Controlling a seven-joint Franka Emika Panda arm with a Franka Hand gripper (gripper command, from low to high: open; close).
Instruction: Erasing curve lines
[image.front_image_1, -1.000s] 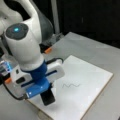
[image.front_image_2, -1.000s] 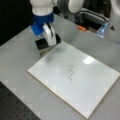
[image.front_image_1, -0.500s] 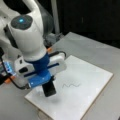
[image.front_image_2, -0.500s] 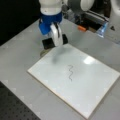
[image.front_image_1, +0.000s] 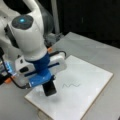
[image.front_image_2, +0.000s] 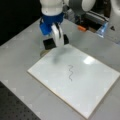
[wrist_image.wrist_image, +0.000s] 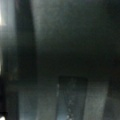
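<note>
A matte grey bench (image.front_image_1: 95, 53) carries a flat white rectangular board (image.front_image_1: 87, 82) with a thin pale edge, glossy enough to show a glare patch in a front view (image.front_image_2: 88, 60). The white arm's blue-collared gripper (image.front_image_1: 49, 89) hangs over the board's corner, and its fingers pinch a black rectangular eraser block (image.front_image_2: 50, 43), seen in both front views. The curve lines (image.front_image_1: 71, 85), a thin dark wavy squiggle near the board's middle, lie unerased at 3 o'clock from the eraser, apart from it. An orange piece (image.front_image_2: 81, 28) sits behind. The wrist view is dark and blurred.
</note>
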